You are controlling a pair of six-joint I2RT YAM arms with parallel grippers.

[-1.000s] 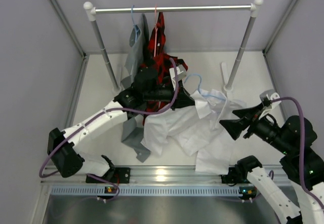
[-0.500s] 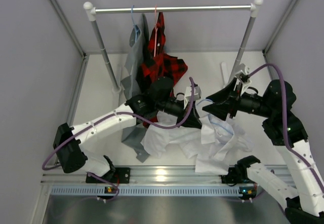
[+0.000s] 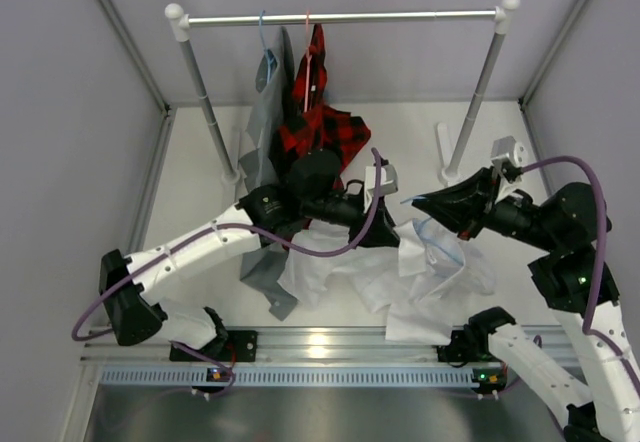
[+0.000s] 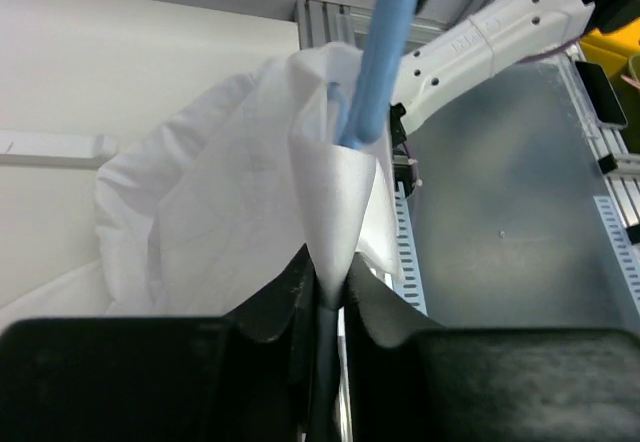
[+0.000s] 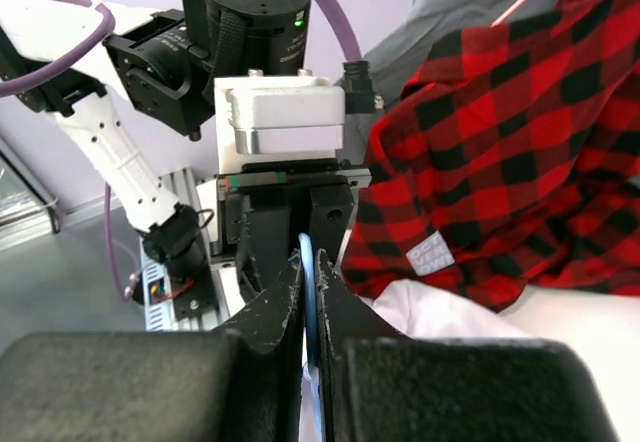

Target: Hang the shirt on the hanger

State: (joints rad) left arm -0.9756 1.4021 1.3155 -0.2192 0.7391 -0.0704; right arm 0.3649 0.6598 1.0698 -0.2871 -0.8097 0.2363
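- A white table (image 3: 200, 182) is enclosed by pale grey walls, and a metal rail (image 3: 340, 18) on two posts is set across the far end.
- On the left part of the rail, a grey shirt (image 3: 262, 122) is hung on a blue hanger, with a red-and-black plaid shirt (image 3: 325, 127) just beside it to the right.
- The left gripper (image 3: 392, 230) is reached out to the middle of the table, below the plaid shirt.
- In the left wrist view its jaws are seen pressed together on a pinched fold of the shirt (image 4: 230, 192), with the hanger (image 4: 385, 52) running into that same fold.
- The hanger's light blue wire (image 3: 432, 237) is held raised between the two grippers, partly wrapped in white fabric.
- The right gripper (image 3: 422, 203) is pointed left, facing the left one and close to it.
- In the right wrist view its jaws (image 5: 307, 282) are clamped on the thin blue wire.
- The rest of the shirt (image 3: 440, 282) is left crumpled on the table beneath both grippers, towards the near right.
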